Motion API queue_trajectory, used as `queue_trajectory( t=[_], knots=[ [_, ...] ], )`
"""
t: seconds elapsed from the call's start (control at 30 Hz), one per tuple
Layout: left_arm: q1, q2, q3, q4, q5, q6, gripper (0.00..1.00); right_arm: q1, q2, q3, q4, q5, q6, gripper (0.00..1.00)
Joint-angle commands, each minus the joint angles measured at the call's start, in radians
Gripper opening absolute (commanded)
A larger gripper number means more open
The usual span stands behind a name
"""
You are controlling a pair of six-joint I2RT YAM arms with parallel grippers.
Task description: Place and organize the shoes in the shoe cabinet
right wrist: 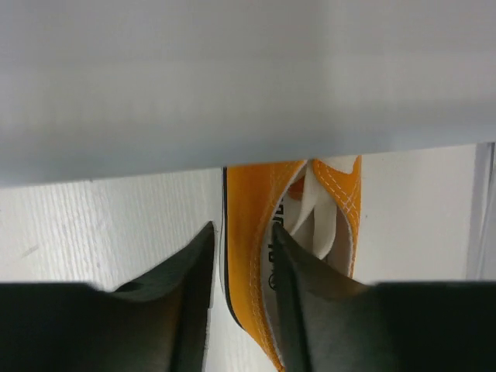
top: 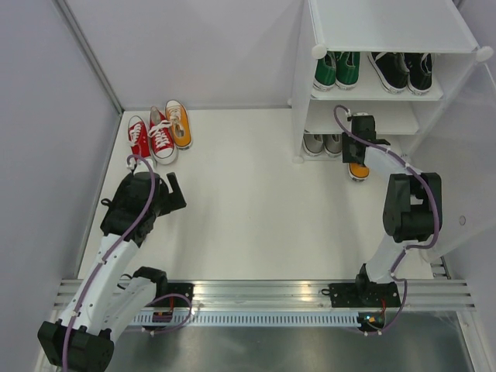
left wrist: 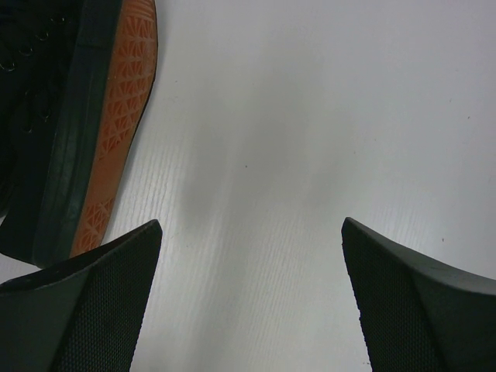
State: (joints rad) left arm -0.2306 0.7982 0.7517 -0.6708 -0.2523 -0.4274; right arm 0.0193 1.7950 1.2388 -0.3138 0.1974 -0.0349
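The shoe cabinet [top: 387,23] stands at the back right. Green shoes [top: 336,70] and black shoes [top: 401,71] sit on an upper tier, grey shoes [top: 322,143] on the lowest. An orange shoe [top: 358,170] lies half under that lowest shelf, heel outward. My right gripper [top: 358,143] is at its heel. In the right wrist view the gripper [right wrist: 242,226] stands open astride the orange shoe's [right wrist: 252,201] side wall, one finger inside the opening, the other a little off the outside. My left gripper [left wrist: 252,232] hangs open over bare floor.
Two red shoes [top: 151,138] and another orange shoe [top: 179,122] stand at the back left by the wall. A dark shoe with an orange tread sole [left wrist: 116,116] lies on its side just left of my left gripper. The cabinet shelf [right wrist: 232,77] is just ahead of the right gripper.
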Motion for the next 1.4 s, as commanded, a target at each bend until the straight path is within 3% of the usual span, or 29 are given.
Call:
queue_trajectory(
  t=[0.0, 0.2, 0.3, 0.4, 0.53, 0.67, 1.03, 1.37],
  knots=[
    [0.004, -0.005, 0.003, 0.036, 0.027, 0.033, 1.0, -0.005, -0.006, 0.022, 0.09, 0.036, 0.012, 0.51],
    [0.004, -0.008, 0.001, 0.037, 0.035, 0.035, 1.0, -0.002, -0.201, -0.077, 0.082, -0.002, 0.214, 0.69],
    [0.004, -0.007, 0.001, 0.036, 0.038, 0.038, 1.0, -0.004, -0.339, -0.178, 0.088, 0.036, 0.337, 0.82],
    [0.004, -0.01, -0.002, 0.036, 0.033, 0.035, 1.0, -0.01, -0.428, -0.264, 0.056, 0.099, 0.426, 0.88],
    [0.004, -0.01, -0.005, 0.037, 0.035, 0.035, 1.0, -0.1, -0.486, -0.407, 0.117, -0.002, 0.623, 0.88],
    [0.002, -0.008, -0.005, 0.037, 0.036, 0.033, 1.0, -0.215, -0.532, -0.553, 0.295, -0.221, 0.809, 0.87],
    [0.004, -0.01, -0.006, 0.037, 0.035, 0.035, 1.0, -0.242, -0.508, -0.656, 0.602, -0.207, 1.084, 0.86],
    [0.004, -0.004, -0.005, 0.036, 0.031, 0.035, 1.0, -0.246, -0.407, -0.671, 0.63, -0.204, 1.205, 0.85]
  ],
)
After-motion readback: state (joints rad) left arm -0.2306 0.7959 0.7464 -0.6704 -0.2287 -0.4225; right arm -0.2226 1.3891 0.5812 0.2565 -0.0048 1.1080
